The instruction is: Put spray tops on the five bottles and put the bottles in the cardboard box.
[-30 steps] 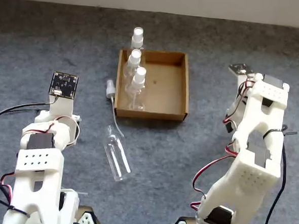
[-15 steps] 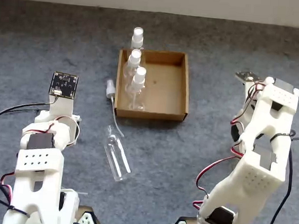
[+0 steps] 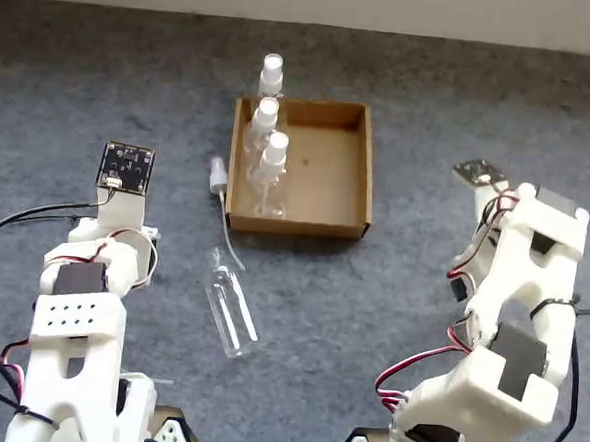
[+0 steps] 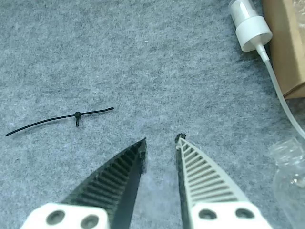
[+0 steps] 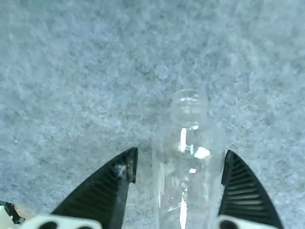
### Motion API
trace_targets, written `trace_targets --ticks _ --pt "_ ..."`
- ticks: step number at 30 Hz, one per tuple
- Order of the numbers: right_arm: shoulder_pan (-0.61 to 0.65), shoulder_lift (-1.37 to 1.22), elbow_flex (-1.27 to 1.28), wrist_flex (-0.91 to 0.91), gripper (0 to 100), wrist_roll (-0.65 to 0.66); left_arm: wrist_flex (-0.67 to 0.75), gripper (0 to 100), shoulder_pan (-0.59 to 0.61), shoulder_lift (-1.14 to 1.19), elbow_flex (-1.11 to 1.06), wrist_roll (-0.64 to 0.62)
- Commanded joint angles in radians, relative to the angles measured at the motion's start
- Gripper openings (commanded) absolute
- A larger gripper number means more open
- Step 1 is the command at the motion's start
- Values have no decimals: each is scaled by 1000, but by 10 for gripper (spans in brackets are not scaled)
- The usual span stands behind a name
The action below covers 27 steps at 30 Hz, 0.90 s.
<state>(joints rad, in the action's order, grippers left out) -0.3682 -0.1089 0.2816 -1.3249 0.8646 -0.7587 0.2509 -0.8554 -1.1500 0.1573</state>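
Your right pincer (image 5: 179, 153) is apart around a topless bottle (image 5: 188, 143), ready to grip; your left pincer (image 4: 160, 139), also apart, hangs near the spray top (image 4: 249, 28).

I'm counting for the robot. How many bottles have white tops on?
3. Three capped bottles stand in the box, along its left wall.

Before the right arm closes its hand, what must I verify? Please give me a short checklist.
1. Bottle between the fingers: ok. The bare bottle sits between the fingers of the right hand.
2. Right hand open: ok, spread wider than the bottle.
3. Bottle capped: not ok, its mouth is bare.
4. Bottle upright: cannot tell.
5. Cap available: ok, a loose spray top lies on the carpet beside the cardboard box.
6. Left hand free: ok, open and holding nothing.
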Motion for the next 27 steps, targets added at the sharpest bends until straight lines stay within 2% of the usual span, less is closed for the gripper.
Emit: trace_targets --ticks 1,9,17,20,23,27 --pt "-13 56 42 71 241 11 11 105 10 -5 4 -2" --pt "-13 56 56 99 235 11 11 105 10 -5 4 -2" --pt "-12 54 58 99 14 17 11 105 10 -5 4 -2" --pt "-12 59 58 99 5 12 11 105 18 -5 16 -2" --pt "-31 70 50 97 5 -60 6 105 70 -2 62 -2" --pt "-33 168 51 99 5 -146 -115 107 122 77 209 2"
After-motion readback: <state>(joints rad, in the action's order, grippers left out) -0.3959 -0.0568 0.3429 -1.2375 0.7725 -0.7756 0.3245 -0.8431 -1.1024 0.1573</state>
